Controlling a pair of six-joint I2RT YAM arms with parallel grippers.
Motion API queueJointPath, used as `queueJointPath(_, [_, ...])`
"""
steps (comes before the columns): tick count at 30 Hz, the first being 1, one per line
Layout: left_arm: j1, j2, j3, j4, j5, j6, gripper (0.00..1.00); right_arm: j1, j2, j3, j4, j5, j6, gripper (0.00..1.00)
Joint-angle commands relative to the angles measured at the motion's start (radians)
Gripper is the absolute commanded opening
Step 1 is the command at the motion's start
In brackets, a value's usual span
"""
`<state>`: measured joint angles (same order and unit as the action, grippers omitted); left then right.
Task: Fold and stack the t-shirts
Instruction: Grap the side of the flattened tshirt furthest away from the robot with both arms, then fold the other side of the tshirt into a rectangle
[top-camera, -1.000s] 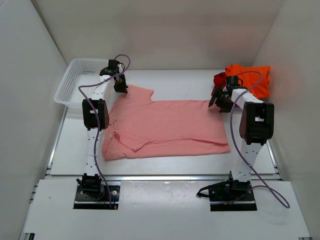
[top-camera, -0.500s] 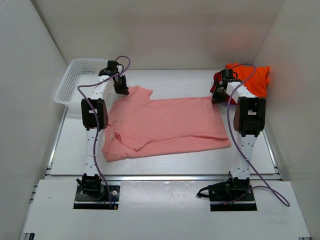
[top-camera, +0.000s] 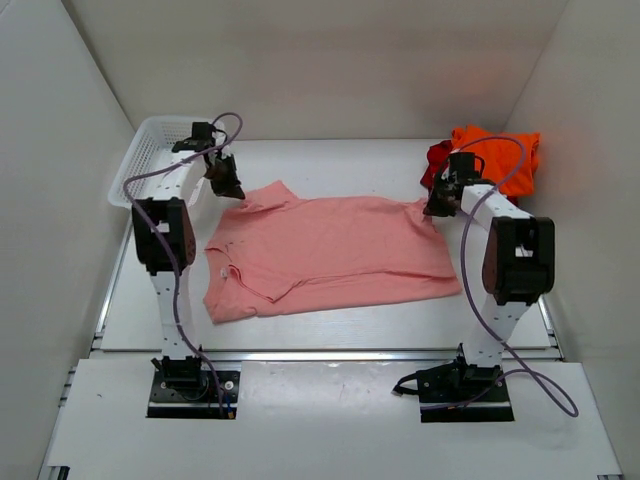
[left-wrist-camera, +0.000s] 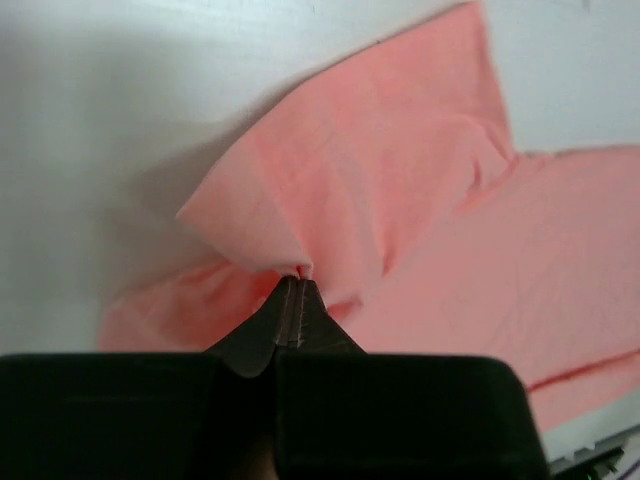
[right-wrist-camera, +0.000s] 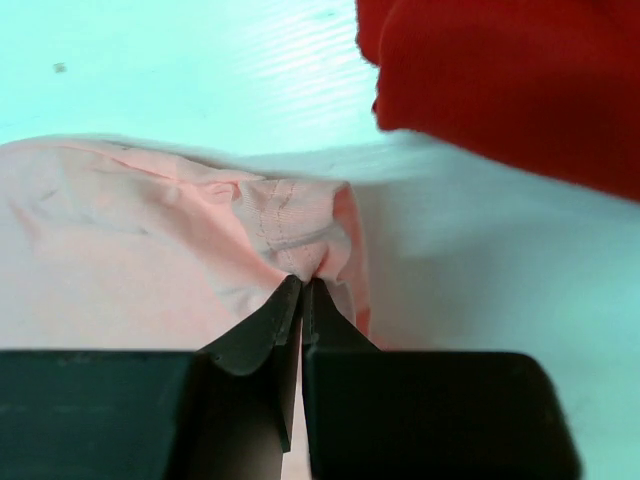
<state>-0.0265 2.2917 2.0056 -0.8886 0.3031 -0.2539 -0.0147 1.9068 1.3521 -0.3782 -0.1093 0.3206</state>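
1. Overhead, a white table (top-camera: 330, 160) fills the floor of a plain white booth. Bare white walls (top-camera: 300, 60) rise on the left, the right and the far side.
2. Metal rails run along the table's left, right and near edges. Both arm bases are bolted to a white board on the near side of it.
3. A salmon-pink t-shirt (top-camera: 335, 250) lies spread across the middle of the table, collar end to the left and hem end to the right.
4. The left gripper (top-camera: 228, 187) has its fingers pressed together on a fold of the pink shirt's far-left sleeve. In the left wrist view the cloth rises to a peak at the fingertips, lifted off the table.
5. The right gripper (top-camera: 436, 207) is clamped on the stitched hem at the shirt's far-right corner. The fabric is bunched there between the closed fingers.
6. A bright orange t-shirt (top-camera: 500, 155) lies crumpled in the far-right corner of the table against the right wall. A red t-shirt (top-camera: 437, 160) is bunched at its left side, near the right gripper and apart from the pink hem.
7. A white mesh basket (top-camera: 150, 150) sits at the far-left corner, just beyond the left gripper.
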Motion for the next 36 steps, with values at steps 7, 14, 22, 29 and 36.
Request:
queueJointPath(7, [0.023, -0.507, -0.491, 0.146, 0.042, 0.033, 0.0, -0.076, -0.219, -0.195, 0.154, -0.079, -0.035, 0.0])
queueJointPath(14, [0.043, -0.695, -0.772, 0.142, 0.015, 0.062, 0.0, -0.163, -0.347, -0.35, 0.203, -0.2, -0.07, 0.0])
queueJointPath(22, [0.045, -0.807, -0.952, 0.16, 0.004, 0.065, 0.0, -0.194, -0.417, -0.427, 0.202, -0.245, -0.124, 0.0])
queueJointPath(29, [0.057, -0.851, -1.022, 0.16, -0.009, 0.07, 0.0, -0.218, -0.541, -0.565, 0.206, -0.256, -0.107, 0.0])
queueJointPath(36, [0.05, -0.917, -1.062, 0.139, -0.036, 0.078, 0.0, -0.226, -0.571, -0.547, -0.014, -0.146, -0.11, 0.21])
